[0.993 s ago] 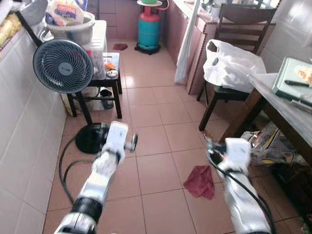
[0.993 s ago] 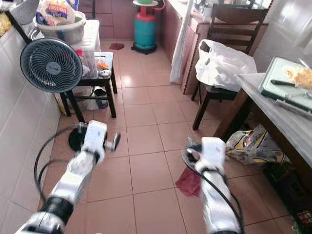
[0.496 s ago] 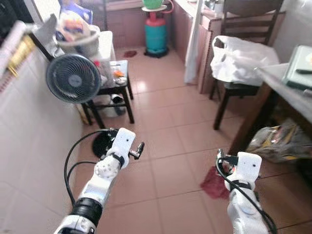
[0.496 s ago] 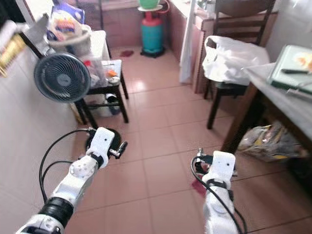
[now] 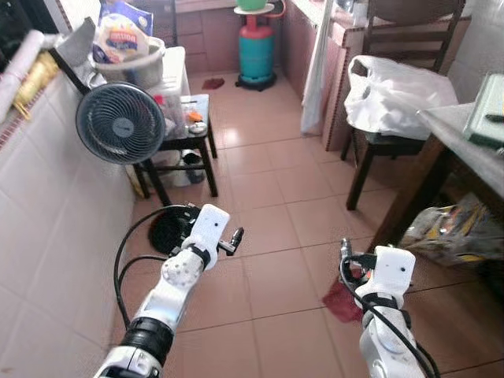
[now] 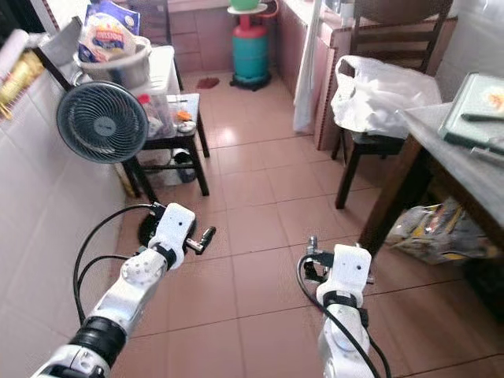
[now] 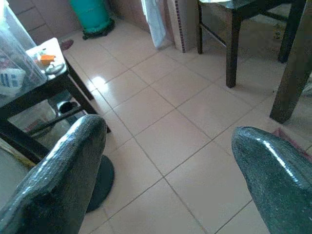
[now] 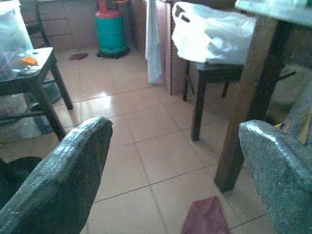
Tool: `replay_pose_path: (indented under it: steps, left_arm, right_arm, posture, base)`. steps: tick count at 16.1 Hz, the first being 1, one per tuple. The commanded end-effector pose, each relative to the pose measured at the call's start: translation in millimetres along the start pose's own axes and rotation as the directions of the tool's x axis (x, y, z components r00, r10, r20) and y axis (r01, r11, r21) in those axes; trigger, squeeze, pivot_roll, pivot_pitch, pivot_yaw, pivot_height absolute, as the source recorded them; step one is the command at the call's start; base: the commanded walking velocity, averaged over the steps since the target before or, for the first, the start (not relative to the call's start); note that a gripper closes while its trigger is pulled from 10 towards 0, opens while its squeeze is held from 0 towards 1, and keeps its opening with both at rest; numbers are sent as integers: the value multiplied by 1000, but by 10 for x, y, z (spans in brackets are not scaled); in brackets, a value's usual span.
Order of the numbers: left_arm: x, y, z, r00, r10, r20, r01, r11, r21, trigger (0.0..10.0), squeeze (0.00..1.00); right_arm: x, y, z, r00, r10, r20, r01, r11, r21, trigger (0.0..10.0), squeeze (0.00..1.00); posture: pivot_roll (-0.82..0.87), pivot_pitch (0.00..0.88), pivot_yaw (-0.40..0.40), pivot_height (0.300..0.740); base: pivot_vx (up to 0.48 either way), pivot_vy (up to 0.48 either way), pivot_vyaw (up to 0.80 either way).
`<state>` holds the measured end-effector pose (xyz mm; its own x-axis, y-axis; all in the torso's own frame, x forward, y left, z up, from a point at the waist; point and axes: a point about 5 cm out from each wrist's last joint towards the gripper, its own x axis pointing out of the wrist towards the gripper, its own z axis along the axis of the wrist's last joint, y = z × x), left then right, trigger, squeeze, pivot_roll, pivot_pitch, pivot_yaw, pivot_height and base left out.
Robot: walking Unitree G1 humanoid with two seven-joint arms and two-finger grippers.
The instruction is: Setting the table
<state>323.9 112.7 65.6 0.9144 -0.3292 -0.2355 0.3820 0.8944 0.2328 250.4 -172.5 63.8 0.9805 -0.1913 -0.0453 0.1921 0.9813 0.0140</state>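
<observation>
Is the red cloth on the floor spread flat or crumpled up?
Crumpled. The red cloth lies bunched with folds on the floor tiles near the table leg, between the right gripper's open fingers in its wrist view.

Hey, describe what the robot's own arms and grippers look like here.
Both arms are silver with a black band lower down, each ending in a white boxy wrist block. Black cables loop along them. The left gripper and right gripper each have two long, rounded black fingers with a slightly glossy, textured surface.
</observation>
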Motion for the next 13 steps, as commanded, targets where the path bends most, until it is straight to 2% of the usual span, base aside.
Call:
replay_pose_path:
  steps: [1,4,6,7,8,10,13]
  left_arm:
    - [-43,114,-30,999,40,-11,-40,999,-11,10000,0]
    - [-336,260,-252,995,102,-11,-103,994,-33,10000,0]
    - [-528,307,-336,993,116,7,-116,993,12,10000,0]
    - [-564,311,-358,993,118,7,-119,993,22,10000,0]
    - [-701,335,-459,989,145,-8,-144,988,48,10000,0]
    - [-774,353,-508,984,177,-14,-176,984,40,10000,0]
    - [-749,380,-491,981,193,4,-193,980,55,10000,0]
  right_arm:
    - [-20,-41,37,1000,1,4,-1,1000,-3,10000,0]
    - [-154,-189,23,999,42,-21,-43,998,-45,10000,0]
    - [-255,-260,71,995,93,-22,-94,991,-92,10000,0]
    - [-272,-274,79,995,102,-24,-104,989,-102,10000,0]
    - [-340,-335,73,991,128,-40,-132,983,-129,10000,0]
    - [-382,-358,38,990,131,-60,-138,981,-137,10000,0]
    - [-422,-225,20,987,146,-70,-152,983,-98,10000,0]
  posture:
    - [93,22,-10,714]
    - [109,19,-41,714]
    - [109,36,-49,714]
    - [109,36,-49,714]
    - [121,47,-61,714]
    - [130,47,-65,714]
    - [132,50,-67,714]
  base:
    - [0,0,0]
    - [0,0,0]
    - [0,0,0]
    - [0,0,0]
    - [0,0,0]
    - [0,0,0]
    - [0,0,0]
